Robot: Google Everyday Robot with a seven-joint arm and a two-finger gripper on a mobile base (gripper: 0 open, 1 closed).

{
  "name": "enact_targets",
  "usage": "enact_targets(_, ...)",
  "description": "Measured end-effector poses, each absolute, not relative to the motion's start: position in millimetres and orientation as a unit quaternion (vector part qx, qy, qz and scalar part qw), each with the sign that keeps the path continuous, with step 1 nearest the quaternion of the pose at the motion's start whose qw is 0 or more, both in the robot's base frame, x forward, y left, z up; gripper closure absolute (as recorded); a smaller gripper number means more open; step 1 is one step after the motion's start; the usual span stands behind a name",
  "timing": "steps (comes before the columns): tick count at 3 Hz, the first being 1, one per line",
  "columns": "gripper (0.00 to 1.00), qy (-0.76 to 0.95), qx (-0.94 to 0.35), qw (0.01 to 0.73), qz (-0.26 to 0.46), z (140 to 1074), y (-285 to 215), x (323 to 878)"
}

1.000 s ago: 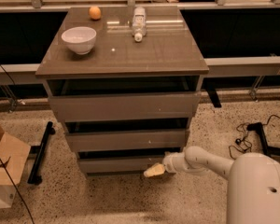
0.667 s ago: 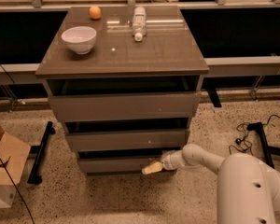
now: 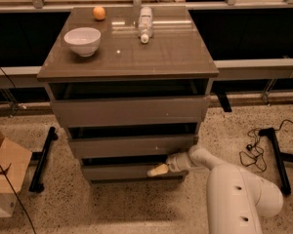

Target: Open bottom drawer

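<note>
Shifted left since a second ago: the white arm housing [image 3: 239,199], now nearer the cabinet's front-right corner. The gripper [image 3: 157,170] sits a touch lower and further left than before. It is at the right part of the bottom drawer [image 3: 117,172] front, against it or just off it; released or clenched, cannot tell. The bottom drawer is the lowest in the grey-brown cabinet [image 3: 176,57], with a dark gap above its front. Middle drawer [image 3: 127,146] and top drawer [image 3: 129,112] above, each with a dark gap too. On the cabinet's top: white bowl [image 3: 82,40] near the left edge, orange [image 3: 99,13] toward the back-left corner, clear bottle [image 3: 145,23] lying at mid back edge. Cardboard box [image 3: 5,169] on the floor to the left; black cable [image 3: 254,150] to the right.
</note>
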State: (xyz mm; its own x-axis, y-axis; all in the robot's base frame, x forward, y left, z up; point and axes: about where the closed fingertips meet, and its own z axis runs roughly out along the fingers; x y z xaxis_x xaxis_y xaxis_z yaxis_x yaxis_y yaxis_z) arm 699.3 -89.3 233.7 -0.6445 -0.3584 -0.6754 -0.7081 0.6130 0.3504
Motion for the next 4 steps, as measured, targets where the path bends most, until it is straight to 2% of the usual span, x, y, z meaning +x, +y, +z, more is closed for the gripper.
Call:
enact_targets(1, 0.18, 0.856, -0.318, 0.261, 0.313, 222, -87, 698)
enact_targets(3, 0.65, 0.859, -0.349, 0.271, 0.260, 275, -116, 690)
enact_targets(4, 0.67, 0.860, -0.353, 0.255, 0.265, 275, -108, 667)
